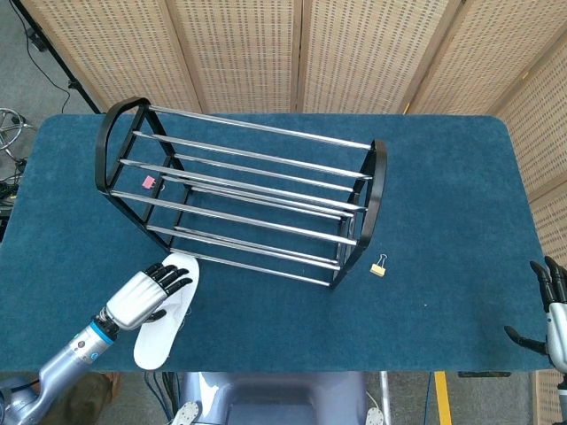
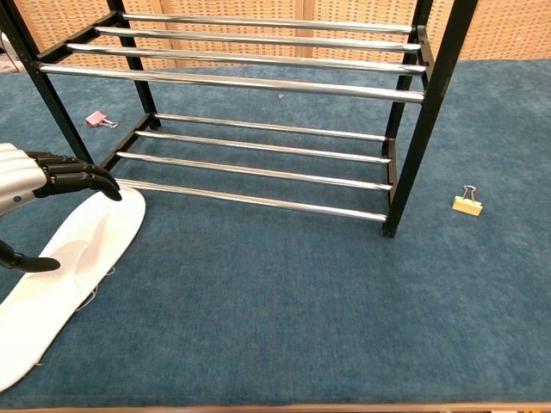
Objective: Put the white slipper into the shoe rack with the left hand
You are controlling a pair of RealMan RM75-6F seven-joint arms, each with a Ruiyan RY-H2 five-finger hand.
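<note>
One white slipper (image 1: 166, 314) lies flat on the blue worktop (image 1: 443, 221) near its front-left corner, toe end just beside the lowest rails of the black-and-chrome shoe rack (image 1: 244, 199), none of it yet inside. The left robot hand (image 1: 140, 297) hovers over the slipper's left side, fingers (image 2: 73, 176) curled forward and thumb spread below them, gripping nothing; in the chest view the thumb tip sits at the slipper's edge, and whether it touches cannot be told. The right robot hand (image 1: 551, 310) waits at the front-right edge of the worktop, fingers spread and empty.

By the look of it, the grasp is the step in hand: the slipper has not been picked up. The next move likely calls for the left robot hand to settle lower and close across the thin, flat sole, then lift it and slide it toe-first between the lower rails. A pink clip (image 1: 148, 181) lies under the rack's left end, and a small binder clip (image 1: 378, 265) rests by its right foot.
</note>
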